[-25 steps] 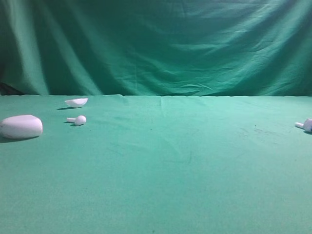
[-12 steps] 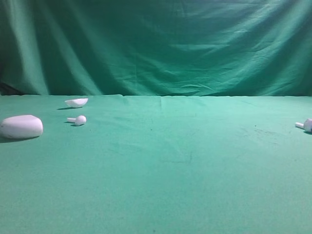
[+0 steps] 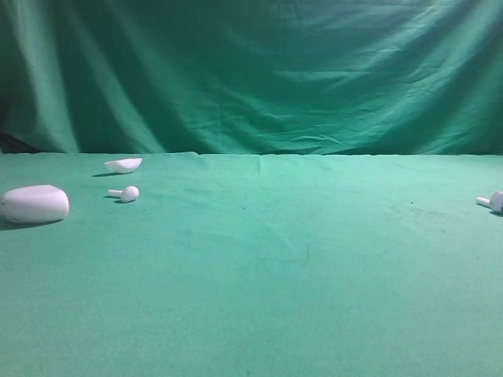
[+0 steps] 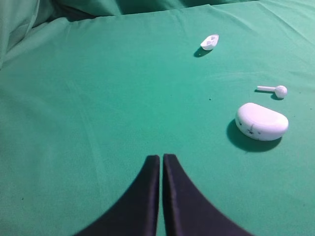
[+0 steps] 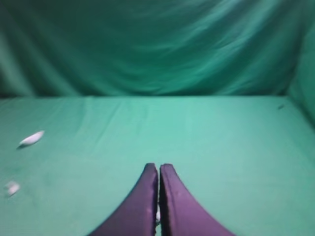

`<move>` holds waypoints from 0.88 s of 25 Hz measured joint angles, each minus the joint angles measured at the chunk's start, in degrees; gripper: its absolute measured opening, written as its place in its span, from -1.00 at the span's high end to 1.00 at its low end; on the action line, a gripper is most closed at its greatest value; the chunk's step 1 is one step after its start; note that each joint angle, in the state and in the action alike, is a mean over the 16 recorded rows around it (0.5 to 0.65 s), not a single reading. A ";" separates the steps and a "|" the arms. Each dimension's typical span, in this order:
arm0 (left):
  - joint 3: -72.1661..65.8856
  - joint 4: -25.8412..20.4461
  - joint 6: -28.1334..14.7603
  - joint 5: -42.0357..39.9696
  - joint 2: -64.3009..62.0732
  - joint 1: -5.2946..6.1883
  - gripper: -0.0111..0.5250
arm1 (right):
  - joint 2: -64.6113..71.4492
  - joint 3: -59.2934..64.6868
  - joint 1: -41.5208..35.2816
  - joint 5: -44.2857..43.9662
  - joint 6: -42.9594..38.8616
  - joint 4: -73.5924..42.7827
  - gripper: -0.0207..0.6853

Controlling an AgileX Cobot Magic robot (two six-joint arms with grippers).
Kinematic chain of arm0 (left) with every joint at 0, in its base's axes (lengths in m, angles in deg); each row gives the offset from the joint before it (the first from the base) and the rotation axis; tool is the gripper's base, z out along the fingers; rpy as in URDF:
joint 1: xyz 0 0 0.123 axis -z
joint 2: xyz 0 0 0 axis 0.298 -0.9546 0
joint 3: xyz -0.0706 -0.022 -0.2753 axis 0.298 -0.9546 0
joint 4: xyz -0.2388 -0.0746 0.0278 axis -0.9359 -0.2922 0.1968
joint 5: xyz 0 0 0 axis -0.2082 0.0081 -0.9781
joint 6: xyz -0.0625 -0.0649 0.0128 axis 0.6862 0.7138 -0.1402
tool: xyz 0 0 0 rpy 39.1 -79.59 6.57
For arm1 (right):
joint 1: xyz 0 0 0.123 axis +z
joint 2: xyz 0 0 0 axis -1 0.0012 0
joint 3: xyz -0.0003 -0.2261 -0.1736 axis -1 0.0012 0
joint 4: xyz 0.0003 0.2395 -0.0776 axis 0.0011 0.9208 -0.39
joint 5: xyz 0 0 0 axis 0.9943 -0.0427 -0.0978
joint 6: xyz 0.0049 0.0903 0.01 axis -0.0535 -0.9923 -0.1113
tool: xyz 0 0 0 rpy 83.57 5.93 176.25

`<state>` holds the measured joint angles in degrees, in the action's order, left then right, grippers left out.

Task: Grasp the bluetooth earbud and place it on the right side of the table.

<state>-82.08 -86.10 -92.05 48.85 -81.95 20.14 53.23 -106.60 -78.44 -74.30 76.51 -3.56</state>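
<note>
One bluetooth earbud (image 3: 126, 193) lies on the left of the green table (image 3: 259, 298), also seen in the left wrist view (image 4: 274, 90), blurred in the right wrist view (image 5: 11, 187). A second, matching earbud (image 3: 493, 202) rests at the far right edge, partly cut off. My left gripper (image 4: 161, 157) is shut and empty, near and left of the earbud and case. My right gripper (image 5: 158, 167) is shut over bare cloth. A white speck shows low in its slit; I cannot tell what it is. Neither gripper appears in the exterior view.
A white oval case (image 3: 34, 204) sits at the far left, right of my left gripper (image 4: 262, 121). A white shell-shaped piece (image 3: 123, 165) lies behind the left earbud (image 4: 210, 42) (image 5: 32, 138). A green backdrop (image 3: 251, 71) hangs behind the table.
The earbud at the right edge is where it was. Nothing else has moved either.
</note>
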 joint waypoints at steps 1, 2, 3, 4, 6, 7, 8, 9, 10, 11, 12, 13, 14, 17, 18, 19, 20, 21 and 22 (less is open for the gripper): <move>0.00 0.00 0.00 0.00 0.00 0.00 0.96 | -0.75 1.50 -0.93 1.62 0.01 -0.68 0.94; 0.00 0.00 0.00 0.00 0.00 0.00 0.96 | -1.52 3.17 -1.86 3.34 0.02 -1.27 0.94; 0.00 0.00 0.00 0.00 0.00 0.00 0.96 | -2.30 5.01 -2.80 5.15 0.04 -1.78 0.94; 0.00 0.00 0.00 0.00 0.00 0.00 0.96 | -3.08 6.98 -3.73 7.03 0.05 -2.22 0.94; 0.00 0.00 0.00 0.00 0.00 0.00 0.96 | -4.60 11.30 -5.51 10.88 0.06 -2.89 0.94; 0.00 0.00 0.00 0.00 0.00 0.00 0.96 | -5.29 13.58 -6.28 12.79 0.07 -3.14 0.94; 0.00 0.00 0.00 0.00 0.00 0.00 0.96 | -5.93 15.89 -6.93 14.60 0.07 -3.32 0.94; 0.00 0.00 0.00 0.00 0.00 0.00 0.96 | -6.51 18.18 -7.46 16.26 0.06 -3.45 0.94; 0.00 0.00 0.00 0.00 0.00 0.00 0.96 | -7.01 20.37 -7.88 17.77 0.06 -3.52 0.94; 0.00 0.00 0.00 0.00 0.00 0.00 0.96 | -7.42 22.42 -8.20 19.07 0.05 -3.55 0.94; 0.00 0.00 0.00 0.00 0.00 0.00 0.96 | -7.75 24.31 -8.41 20.16 0.04 -3.57 0.94; 0.00 0.00 0.00 0.00 0.00 0.00 0.96 | -8.01 26.07 -8.53 21.07 0.04 -3.57 0.94; 0.00 0.00 0.00 0.00 0.00 0.00 0.96 | -8.20 27.65 -8.59 21.84 0.03 -3.57 0.94; 0.00 0.00 0.00 0.00 0.00 0.00 0.96 | -8.44 31.42 -8.63 23.35 0.01 -3.57 0.94; 0.00 0.00 0.00 0.00 0.00 0.00 0.96 | -8.45 32.34 -8.63 23.63 0.01 -3.57 0.94; 0.00 0.00 0.00 0.00 0.00 0.00 0.96 | -8.45 33.09 -8.63 23.82 0.00 -3.57 0.94; 0.00 0.00 0.00 0.00 0.00 0.00 0.96 | -8.45 33.71 -8.63 23.90 -0.01 -3.57 0.94; 0.00 0.00 0.00 0.00 0.00 0.00 0.96 | -8.45 34.19 -8.63 23.93 -0.01 -3.57 0.94; 0.00 0.00 0.00 0.00 0.00 0.00 0.96 | -8.45 34.53 -8.63 23.88 -0.02 -3.57 0.94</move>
<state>-82.08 -86.10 -92.05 48.85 -81.95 20.14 44.79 -72.07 -87.07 -50.42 76.49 -7.13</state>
